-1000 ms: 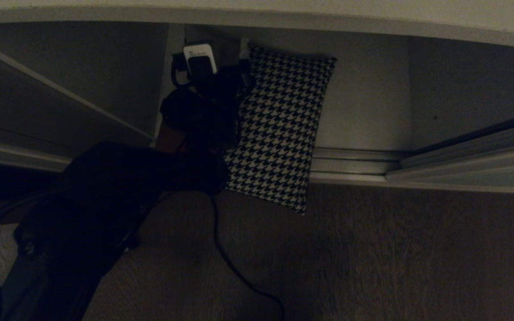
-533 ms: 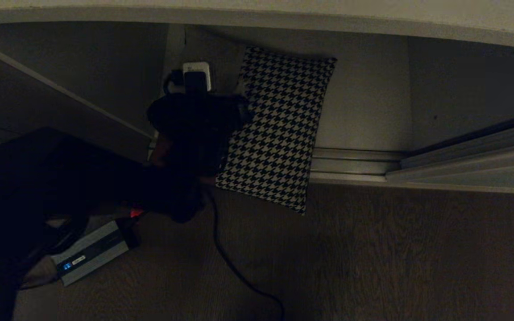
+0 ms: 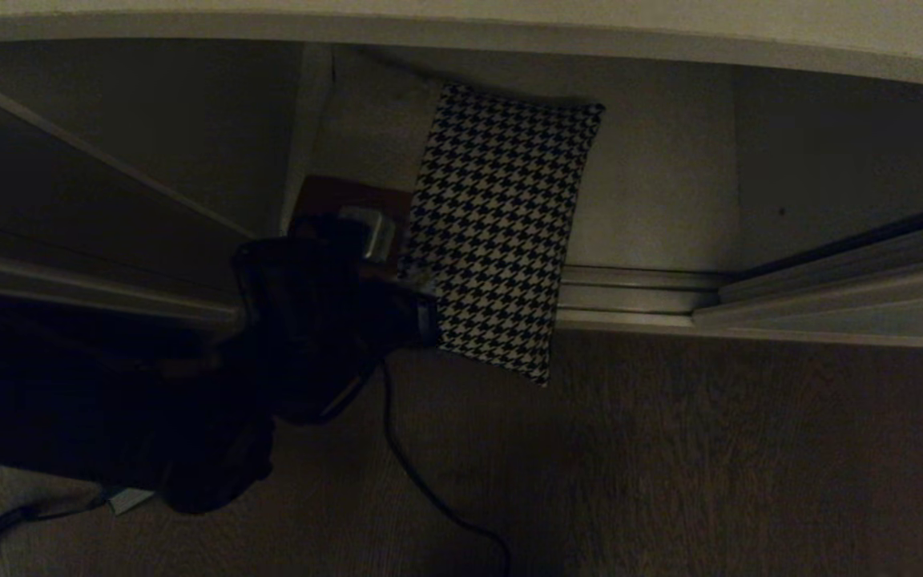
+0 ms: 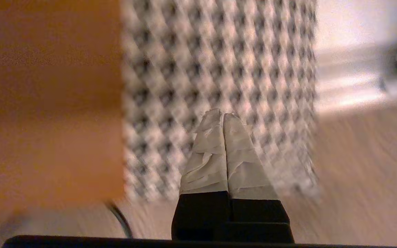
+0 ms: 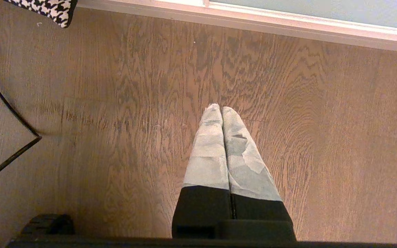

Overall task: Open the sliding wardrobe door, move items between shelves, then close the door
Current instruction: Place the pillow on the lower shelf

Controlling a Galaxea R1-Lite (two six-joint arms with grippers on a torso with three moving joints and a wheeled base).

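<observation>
The houndstooth cushion [image 3: 501,232] lies on the wardrobe's bottom shelf [image 3: 654,176], its near end hanging over the silver rails [image 3: 630,296] onto the floor. My left gripper [image 3: 423,298] hovers at the cushion's near left edge. In the left wrist view the left gripper [image 4: 223,115] is shut with nothing between its taped fingers, and the blurred cushion [image 4: 219,69] lies beyond them. The sliding wardrobe door [image 3: 854,312] stands at the right, leaving the opening free. My right gripper [image 5: 221,109] is shut over bare wood floor, with a cushion corner [image 5: 52,8] far off.
A black cable [image 3: 421,481] trails across the dark wood floor [image 3: 710,465] below the cushion. A reddish-brown board [image 3: 341,196] sits left of the cushion. An upper shelf edge [image 3: 461,32] runs overhead. Another pale panel [image 3: 109,144] closes the left side.
The left arm has drawn back from the rear of the shelf toward the rails, and its gripper has gone from open to shut. The cushion has stayed put.
</observation>
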